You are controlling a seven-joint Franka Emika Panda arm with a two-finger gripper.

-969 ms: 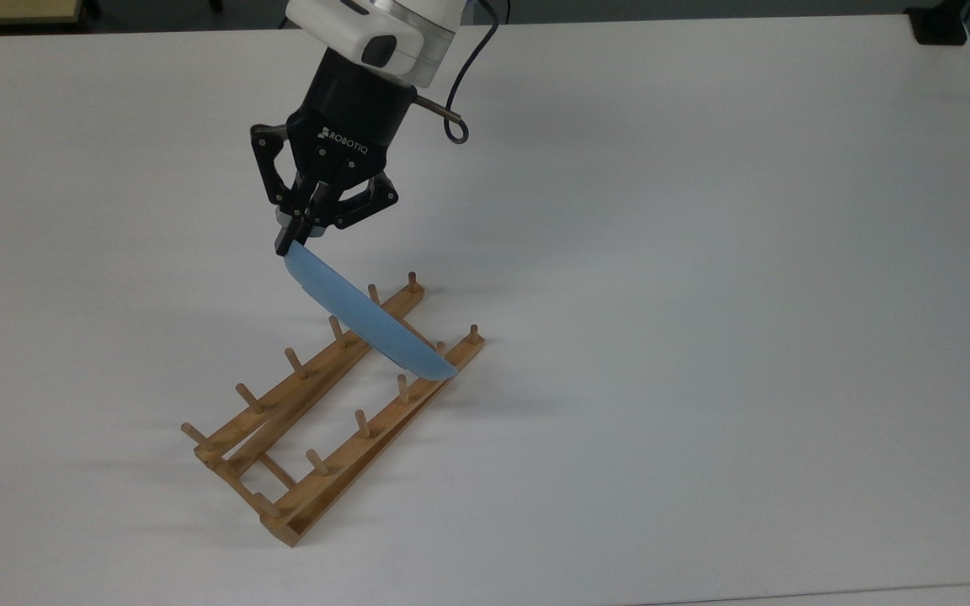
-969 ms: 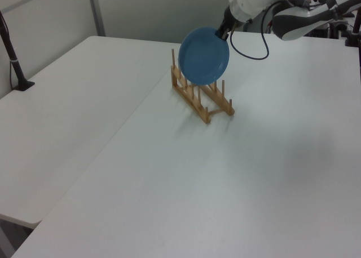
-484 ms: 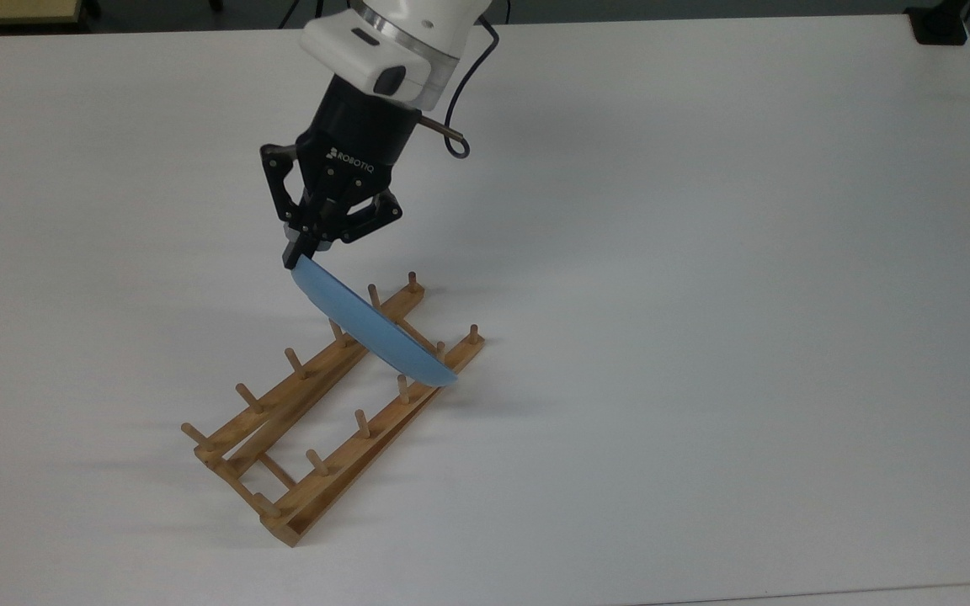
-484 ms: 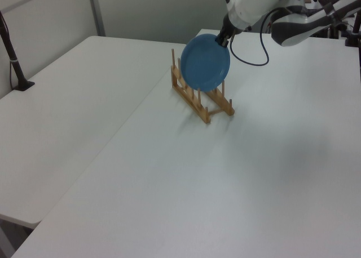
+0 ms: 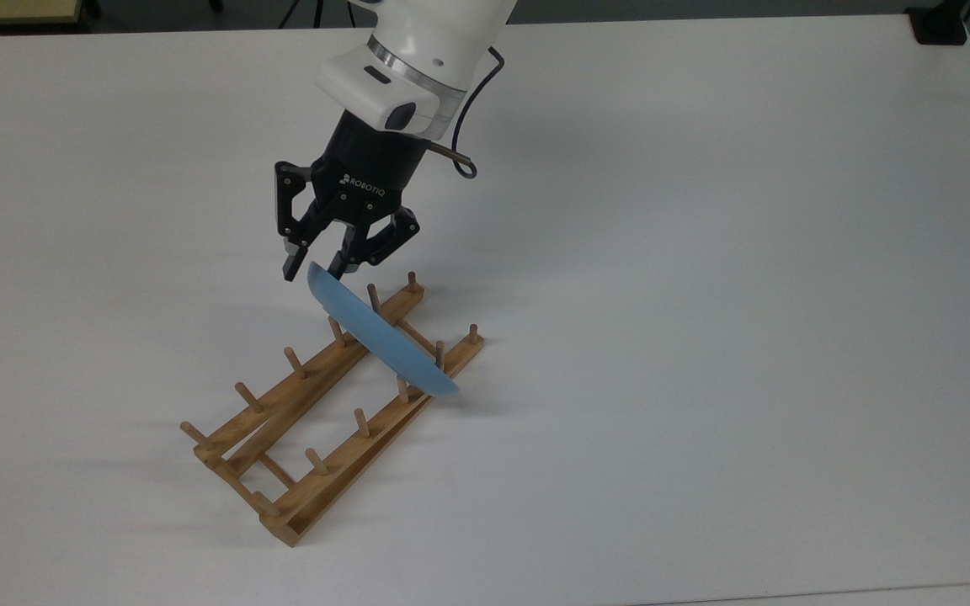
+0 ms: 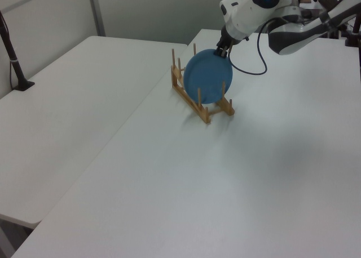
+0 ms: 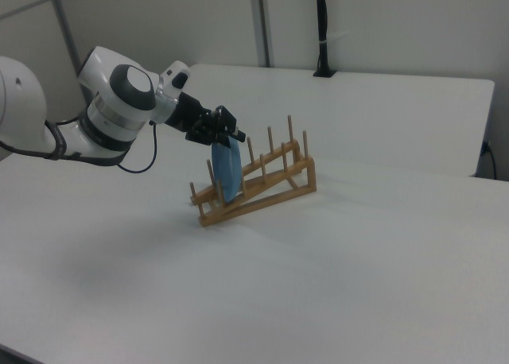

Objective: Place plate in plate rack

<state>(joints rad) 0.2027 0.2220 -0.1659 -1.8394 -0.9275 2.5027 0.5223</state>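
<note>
Top view: round, shallow, glossy light-blue plate [image 5: 380, 339] seen edge-on, standing tilted across the light-brown wooden plate rack with two rails of upright pegs [image 5: 317, 421], slotted between pegs near the rack's upper-right end, lower rim down at the rail nearer the camera. Black two-finger gripper [image 5: 317, 271] on the white robot arm [image 5: 422, 50] just above the plate's upper rim, fingers spread apart, one on either side of the rim with a visible gap, no longer pinching. Rest of the rack's pegs bare, running away from the plate toward the top view's lower left. All of it on a plain white table [image 5: 746, 295].

Left view: plate [image 6: 207, 84] face-on here, a full blue disc not readable from above, upright in the rack [image 6: 198, 97], a peg crossing in front of its face on each side. Gripper [image 6: 223, 48] at the plate's top right edge; finger spread not clear from this angle. Black cable [image 6: 254, 66] looping down from the arm, beyond the rack.

Right view: plate [image 7: 227, 175] a narrow blue sliver again, seated near the lower end of the rack [image 7: 254, 181], which looks sloped upward toward the right view's right. Gripper [image 7: 225, 137] directly above the plate's top edge, arm [image 7: 103, 110] reaching in from the right view's left.
</note>
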